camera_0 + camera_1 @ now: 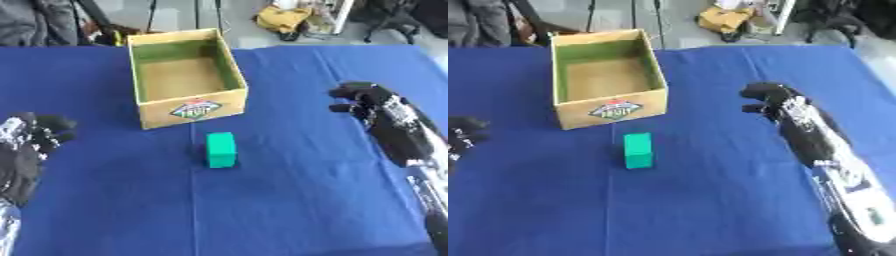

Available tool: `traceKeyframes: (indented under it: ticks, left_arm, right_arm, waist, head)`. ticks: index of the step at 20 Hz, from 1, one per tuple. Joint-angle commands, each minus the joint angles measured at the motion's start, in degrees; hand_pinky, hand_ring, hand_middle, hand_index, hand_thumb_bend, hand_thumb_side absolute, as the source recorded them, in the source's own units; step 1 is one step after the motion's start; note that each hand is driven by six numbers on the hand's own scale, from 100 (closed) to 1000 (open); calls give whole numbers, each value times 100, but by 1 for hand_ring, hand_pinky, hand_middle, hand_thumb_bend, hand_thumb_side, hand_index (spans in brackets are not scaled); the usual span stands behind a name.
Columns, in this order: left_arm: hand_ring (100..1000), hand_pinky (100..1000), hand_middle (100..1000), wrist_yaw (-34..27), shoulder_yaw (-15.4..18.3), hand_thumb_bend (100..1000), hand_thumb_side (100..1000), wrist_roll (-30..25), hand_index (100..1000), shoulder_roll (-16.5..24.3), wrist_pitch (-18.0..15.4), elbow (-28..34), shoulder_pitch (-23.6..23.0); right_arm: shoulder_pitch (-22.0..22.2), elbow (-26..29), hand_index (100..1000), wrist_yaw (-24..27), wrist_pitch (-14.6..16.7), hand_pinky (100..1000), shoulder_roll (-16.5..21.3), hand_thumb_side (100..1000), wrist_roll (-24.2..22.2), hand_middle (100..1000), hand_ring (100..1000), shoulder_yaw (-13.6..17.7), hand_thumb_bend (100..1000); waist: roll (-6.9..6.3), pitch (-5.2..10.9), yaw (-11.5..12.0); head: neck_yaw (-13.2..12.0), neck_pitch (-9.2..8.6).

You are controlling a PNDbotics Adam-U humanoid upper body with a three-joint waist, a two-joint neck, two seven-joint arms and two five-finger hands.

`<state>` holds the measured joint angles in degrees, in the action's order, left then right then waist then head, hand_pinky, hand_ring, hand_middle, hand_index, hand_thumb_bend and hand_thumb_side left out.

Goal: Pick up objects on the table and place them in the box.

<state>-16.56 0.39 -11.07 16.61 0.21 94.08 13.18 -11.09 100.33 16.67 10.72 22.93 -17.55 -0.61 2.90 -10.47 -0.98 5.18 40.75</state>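
A blue-covered table [289, 210] fills the robot's view, laid out for a simple sort: one item to lift, one container to receive it. The open cardboard box [185, 75], green along its inner walls with a printed label on the near face, stands upright at the far middle of the cloth, its mouth up and nothing visible inside, so a drop from above looks unobstructed. The label's wording reads "FRUIT".

The right hand [360, 99] is poised over the right side of the table, well apart from both box and target, its fingers open and empty; the arm behind it runs off the lower right edge. The left hand [35, 131] sits by the left edge with fingers likewise mostly open, holding nothing, apparently idle, and is cut off almost entirely in the right eye view.

The green block [220, 149], the only loose item on the cloth, lies just in front of the box and roughly midway between the hands, untouched. Its far face and whatever lies beneath it are hidden. Neither hand has begun the pick, and either appears able to reach it.
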Motion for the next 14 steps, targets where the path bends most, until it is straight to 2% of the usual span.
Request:
traceKeyframes:
  ticks: [1, 4, 6, 9, 14]
  left_arm:
    - [808, 826, 589, 17, -42, 387, 1000, -48, 668, 81, 8, 57, 39]
    - [808, 826, 589, 12, -109, 386, 1000, -113, 668, 70, 23, 45, 37]
    - [808, 826, 589, 5, -128, 387, 1000, -135, 668, 46, 25, 42, 48]
    - [808, 826, 589, -7, -143, 387, 1000, -154, 668, 11, 25, 46, 76]
    - [808, 826, 589, -16, -156, 387, 1000, -170, 668, -2, 30, 44, 93]
  right_arm:
    - [-139, 153, 821, -85, 83, 799, 238, 637, -40, 784, 910, -54, 100]
    - [-523, 433, 832, -322, 311, 798, 622, 559, -276, 797, 913, -439, 100]
    - [-814, 383, 836, -501, 482, 798, 913, 520, -455, 802, 912, -719, 100]
    - [-1241, 141, 840, -764, 735, 797, 1250, 504, -717, 806, 912, -940, 100]
    - [-1974, -522, 845, -1215, 1066, 796, 1126, 486, -1168, 808, 911, -1322, 100]
  waist:
    - [13, 144, 77]
    - [20, 190, 227]
    - [-2, 197, 270]
    - [-36, 188, 321]
    - [-43, 180, 392]
  head:
    - [86, 43]
    - [194, 93]
    - [240, 96]
    - [278, 79]
    - [329, 73]
